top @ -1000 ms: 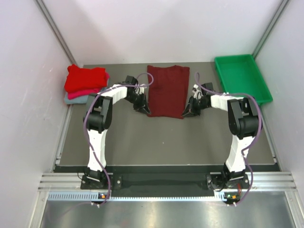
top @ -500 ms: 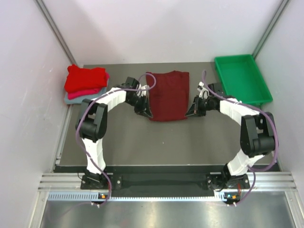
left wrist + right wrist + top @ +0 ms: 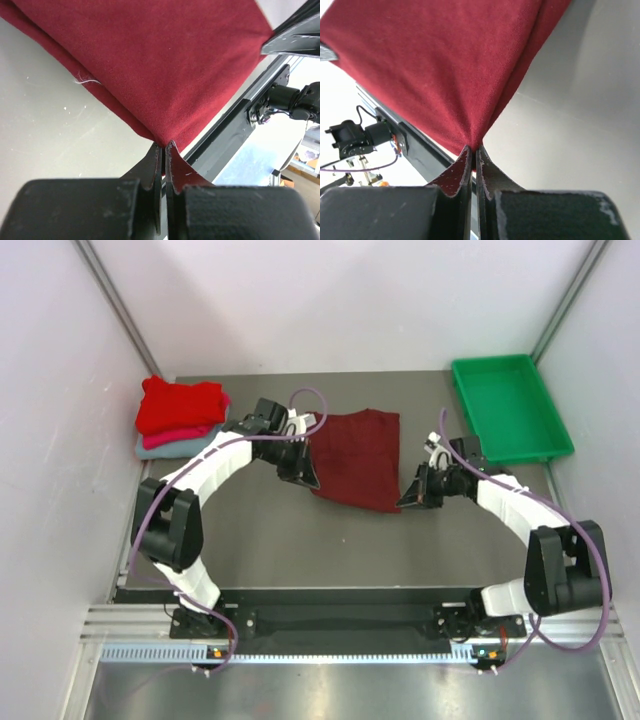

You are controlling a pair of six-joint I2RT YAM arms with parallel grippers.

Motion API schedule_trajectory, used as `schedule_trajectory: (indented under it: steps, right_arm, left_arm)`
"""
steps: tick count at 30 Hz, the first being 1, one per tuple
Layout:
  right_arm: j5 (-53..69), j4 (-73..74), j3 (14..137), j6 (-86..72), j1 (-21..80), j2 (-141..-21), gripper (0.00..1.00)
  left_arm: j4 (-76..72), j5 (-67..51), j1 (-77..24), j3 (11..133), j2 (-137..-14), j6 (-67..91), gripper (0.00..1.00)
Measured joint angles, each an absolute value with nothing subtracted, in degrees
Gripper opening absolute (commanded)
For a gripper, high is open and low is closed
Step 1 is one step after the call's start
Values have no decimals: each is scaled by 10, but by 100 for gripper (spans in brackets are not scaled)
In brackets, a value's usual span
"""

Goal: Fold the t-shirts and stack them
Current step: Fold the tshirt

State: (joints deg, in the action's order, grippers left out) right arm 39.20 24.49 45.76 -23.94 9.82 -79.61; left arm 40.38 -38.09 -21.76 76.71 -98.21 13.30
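The big grey table [image 3: 300,540] takes up most of the top view. In its far right corner sits a green tray [image 3: 510,410], which looks empty. Near the middle is the dark maroon t-shirt [image 3: 358,458], a long shape lying a bit crooked. Its far end looks to be resting on the table, and its near end is held up off it. At the far left is a small pile of folded t-shirts: a bright red one [image 3: 180,405] on top, a pink one [image 3: 165,440] under it and a grey-blue one [image 3: 160,451] at the bottom. The left gripper [image 3: 305,478] pinches the near left corner of the maroon shirt. The right gripper [image 3: 408,498] pinches the near right corner. Both wrist views show the jaws squeezed tight, with only the very tip of a corner between them and the cloth stretched out flat. That tiny bite is the worry. If the arms pull apart too hard, or one moves faster than the other, a corner could slip out and the shirt would flop down in a heap. The shirt is also crooked, so the next fold could land slanted. The layers at the edge might slide apart too.
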Motion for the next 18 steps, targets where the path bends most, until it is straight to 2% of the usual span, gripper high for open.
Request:
schedule_trajectory:
  steps: [7, 18]
  right_arm:
    - [395, 250, 521, -248, 94, -808, 0]
    - [400, 237, 752, -251, 89, -987, 0]
  left_arm:
    - [417, -377, -217, 778, -985, 121, 0]
    - [425, -381, -190, 985, -1134, 110, 0]
